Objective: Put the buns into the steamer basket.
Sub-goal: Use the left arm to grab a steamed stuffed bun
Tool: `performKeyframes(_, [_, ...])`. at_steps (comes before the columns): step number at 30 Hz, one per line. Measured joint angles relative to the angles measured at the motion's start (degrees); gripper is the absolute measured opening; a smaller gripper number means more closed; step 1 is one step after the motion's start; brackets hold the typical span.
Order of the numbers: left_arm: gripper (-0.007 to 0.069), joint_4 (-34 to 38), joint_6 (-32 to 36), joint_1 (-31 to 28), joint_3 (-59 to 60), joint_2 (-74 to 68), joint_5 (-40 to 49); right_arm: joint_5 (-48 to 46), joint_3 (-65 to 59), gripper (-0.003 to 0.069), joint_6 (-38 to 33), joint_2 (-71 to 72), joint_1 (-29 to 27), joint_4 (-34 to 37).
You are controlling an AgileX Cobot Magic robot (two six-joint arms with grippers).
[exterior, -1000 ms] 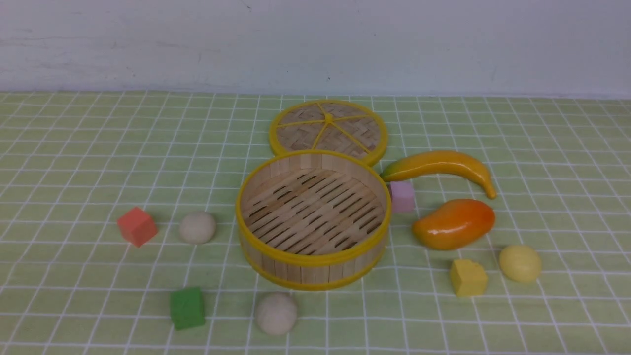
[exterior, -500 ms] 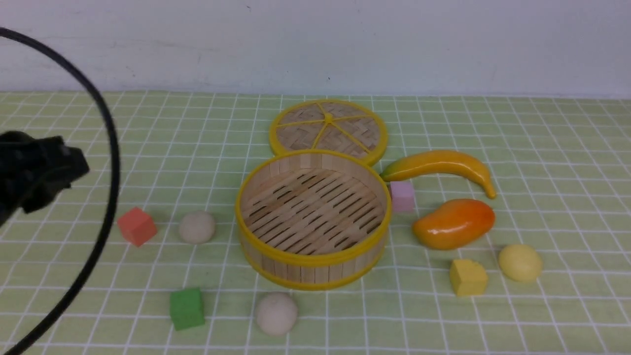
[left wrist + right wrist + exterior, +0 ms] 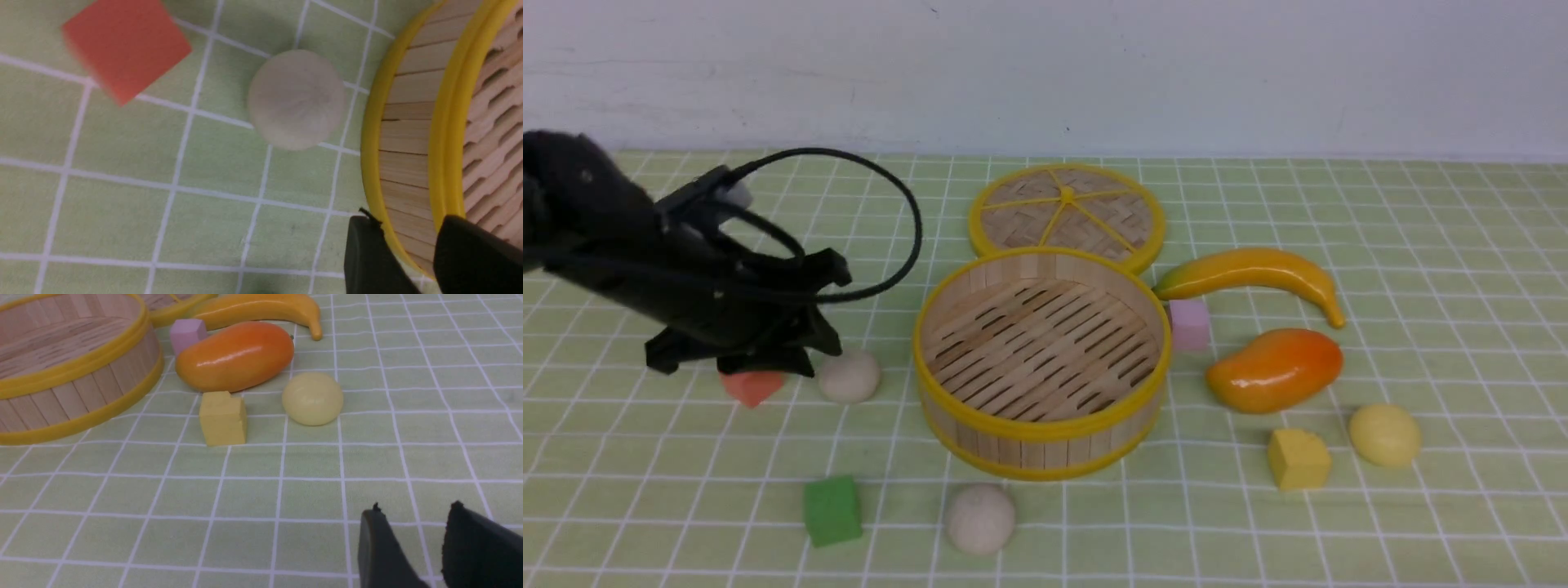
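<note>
Progress nil. Far left: black left gripper (image 3: 833, 314), fingers parted, nothing held, close by the orange-red cube (image 3: 752, 385). At 9 o'clock of the round bamboo-slat steamer basket (image 3: 1042, 445): off-white round bun (image 3: 849, 376). At 6 o'clock: second off-white bun (image 3: 980, 518). At 4 o'clock, past the yellow cube (image 3: 1298, 460): pale yellow bun (image 3: 1384, 435). Right gripper (image 3: 414, 522): fingers parted, empty. Basket floor bare; all three left to move.

Green white-gridded cloth (image 3: 1421, 245), yellow-rimmed basket (image 3: 1042, 430), cream bun (image 3: 849, 376).
</note>
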State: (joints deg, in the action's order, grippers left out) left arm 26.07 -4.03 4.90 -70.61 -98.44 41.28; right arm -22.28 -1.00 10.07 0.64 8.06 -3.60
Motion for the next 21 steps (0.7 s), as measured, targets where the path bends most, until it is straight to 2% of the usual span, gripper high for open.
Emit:
performKeyframes(4, [0.0239, -4.8, 1.1, 0.06, -11.93, -6.69, 10.83, 0.0, 0.0, 0.024, 0.0, 0.0, 0.0, 0.0])
performKeyframes(7, [0.024, -12.22, -0.79, 1.23, -19.57, -11.46, 17.46, 0.0, 0.0, 0.024, 0.0, 0.0, 0.0, 0.04])
performKeyframes(8, [0.024, -12.77, -0.79, 1.37, -19.57, -11.7, 17.73, 0.0, 0.0, 0.024, 0.0, 0.0, 0.0, 0.04])
performKeyframes(10, [0.0253, -19.67, -3.71, 4.16, -23.49, -14.39, 20.27, 0.0, 0.0, 0.024, 0.0, 0.0, 0.0, 0.04])
performKeyframes(12, [0.0261, -24.88, -5.58, 7.0, -24.85, -15.44, 20.77, 0.0, 0.0, 0.024, 0.0, 0.0, 0.0, 0.04])
performKeyframes(13, [0.0262, -24.88, -5.82, 7.0, -24.95, -15.54, 20.77, 0.0, 0.0, 0.024, 0.0, 0.0, 0.0, 0.04])
performKeyframes(16, [0.0268, -32.78, -12.84, 10.81, -25.63, -16.39, 19.41, 0.0, 0.0, 0.024, 0.0, 0.0, 0.0, 0.04])
performKeyframes(21, [0.0269, -33.93, -20.08, 11.04, -25.89, -17.67, 18.8, 0.0, 0.0, 0.024, 0.0, 0.0, 0.0, 0.04])
